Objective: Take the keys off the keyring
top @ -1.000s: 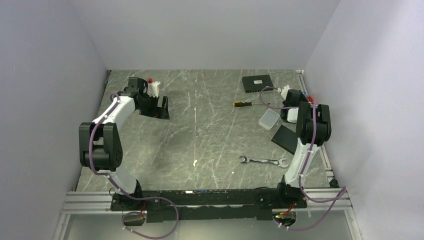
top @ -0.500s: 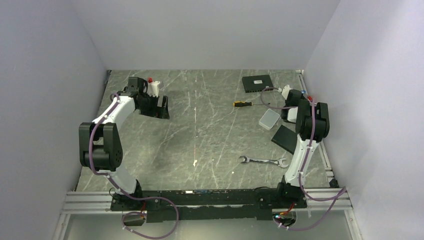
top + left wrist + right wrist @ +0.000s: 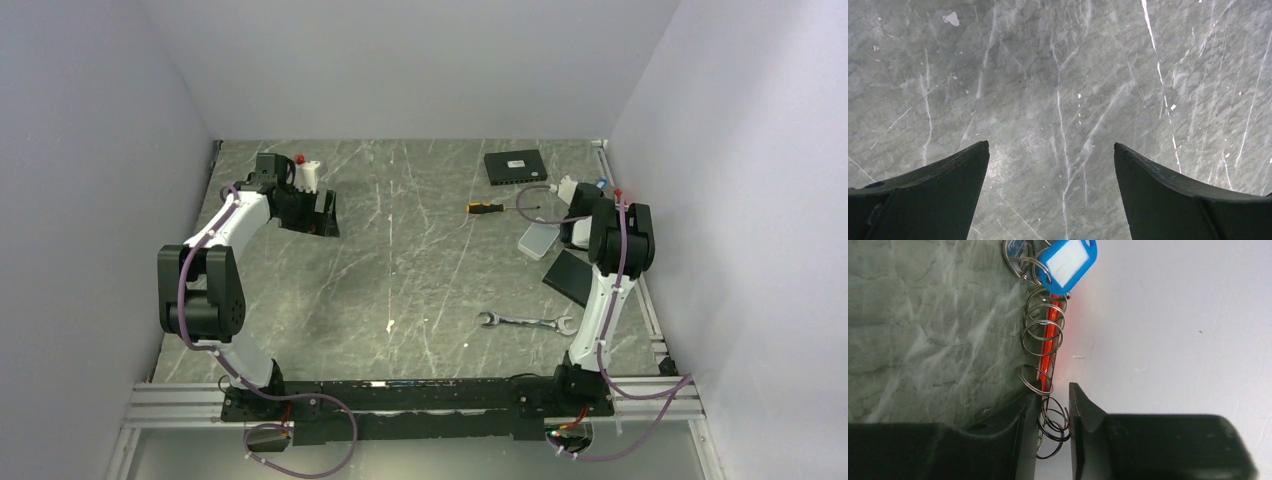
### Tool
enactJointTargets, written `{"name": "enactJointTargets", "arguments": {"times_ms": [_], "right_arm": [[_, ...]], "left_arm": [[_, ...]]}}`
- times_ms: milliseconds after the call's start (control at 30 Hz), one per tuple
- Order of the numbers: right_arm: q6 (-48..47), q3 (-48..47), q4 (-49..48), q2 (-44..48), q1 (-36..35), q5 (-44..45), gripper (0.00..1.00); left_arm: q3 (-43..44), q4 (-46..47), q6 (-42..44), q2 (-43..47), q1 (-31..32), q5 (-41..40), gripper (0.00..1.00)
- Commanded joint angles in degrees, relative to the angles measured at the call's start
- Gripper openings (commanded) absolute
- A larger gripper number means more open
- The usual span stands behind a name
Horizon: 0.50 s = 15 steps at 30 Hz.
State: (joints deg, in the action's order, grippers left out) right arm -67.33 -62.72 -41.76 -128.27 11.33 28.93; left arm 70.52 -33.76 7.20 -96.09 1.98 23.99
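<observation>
Silver wrench (image 3: 525,322) lies toward the near right corner of the grey marbled tabletop (image 3: 420,270); farther back, near the far left corner, the left gripper (image 3: 1050,145) hangs spread wide over bare stone, grasping nothing. Against the right edge, toward the far corner, the right gripper (image 3: 1053,392) is clenched on the near end of the keyring (image 3: 1048,365). Its linked rings run past a red tag (image 3: 1052,322) to a blue tag (image 3: 1066,259) beside the white wall; individual keys cannot be made out.

The top view looks down from high behind both arms over the whole tabletop (image 3: 420,230). Wrist views sit close above it — one behind the left end effector (image 3: 1051,146), far left; one behind the right end effector (image 3: 1054,392), sharing the edge-side keyring (image 3: 1043,340).
</observation>
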Motion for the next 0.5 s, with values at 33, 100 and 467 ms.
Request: {"name": "enactJointTargets", "arguments": {"times_ms": [33,100,467], "right_arm": [[-3.6,1.78,0.01,-2.1,0.22,-1.33,0.05],[-3.76,2.43,-0.37,-1.15,-0.15,-1.42,0.0],[-5.74,6.14,-4.12,4.28,-4.01,-1.62,0.0]], "left_arm": [[2.17,0.17,-0.92,1.68,0.17,1.47,0.99],[2.07,0.27,-1.05,1.78,0.14,1.7,0.99],[2.04,0.4,-1.14,2.06,0.18,1.95,0.99]]}}
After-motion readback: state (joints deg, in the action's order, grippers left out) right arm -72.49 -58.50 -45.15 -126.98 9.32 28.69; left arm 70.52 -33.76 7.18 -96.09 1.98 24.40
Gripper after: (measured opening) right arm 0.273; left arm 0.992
